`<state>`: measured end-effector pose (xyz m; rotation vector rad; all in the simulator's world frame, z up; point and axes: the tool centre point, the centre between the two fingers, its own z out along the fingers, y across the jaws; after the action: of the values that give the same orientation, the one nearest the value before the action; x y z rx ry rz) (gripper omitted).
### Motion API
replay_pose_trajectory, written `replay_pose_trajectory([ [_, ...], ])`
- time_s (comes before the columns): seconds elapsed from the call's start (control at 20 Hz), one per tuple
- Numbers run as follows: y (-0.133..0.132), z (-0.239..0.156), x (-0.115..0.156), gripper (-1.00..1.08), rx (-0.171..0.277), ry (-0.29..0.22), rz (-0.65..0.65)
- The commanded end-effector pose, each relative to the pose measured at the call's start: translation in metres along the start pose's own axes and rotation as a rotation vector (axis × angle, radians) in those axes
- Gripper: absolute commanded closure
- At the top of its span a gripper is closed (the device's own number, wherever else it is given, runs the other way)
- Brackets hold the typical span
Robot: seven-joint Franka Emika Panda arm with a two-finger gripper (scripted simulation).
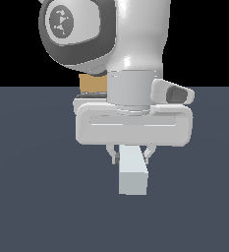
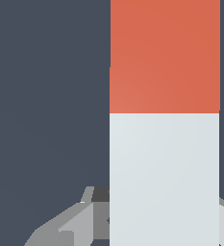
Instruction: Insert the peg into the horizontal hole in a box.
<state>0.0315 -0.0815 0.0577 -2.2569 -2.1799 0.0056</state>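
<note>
The peg point(image 1: 133, 174) shows as a pale grey-white bar pointing toward the exterior camera, held just below the hand. My gripper point(image 1: 132, 153) is shut on the peg, a finger point(image 1: 115, 155) on each side of it. In the wrist view the peg point(image 2: 164, 178) runs from top to bottom of the frame, pale grey-white near the fingers point(image 2: 70, 223) and orange-red at its far end point(image 2: 164, 55). A small part of the tan box point(image 1: 92, 83) peeks out behind the arm, at the exterior view's left of the wrist. The horizontal hole is hidden by the arm.
The dark blue-grey floor point(image 1: 32, 197) spreads across the lower part of the exterior view. The arm's white wrist and hand point(image 1: 133, 123) block the middle of the scene. Above the floor's far edge the background is black.
</note>
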Motion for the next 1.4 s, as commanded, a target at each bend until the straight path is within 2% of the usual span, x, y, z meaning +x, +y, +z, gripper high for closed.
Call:
replay_pose_trajectory([
  [0.0,-0.008,-0.012,0.024,1.08,-0.005,0.0,-0.016],
  [0.35,-0.03,-0.035,0.08,1.08,-0.005,-0.001,-0.049],
  [0.6,-0.038,-0.045,0.102,1.08,-0.005,-0.001,-0.063],
  [1.35,-0.036,-0.047,0.103,1.08,-0.009,0.001,-0.065],
])
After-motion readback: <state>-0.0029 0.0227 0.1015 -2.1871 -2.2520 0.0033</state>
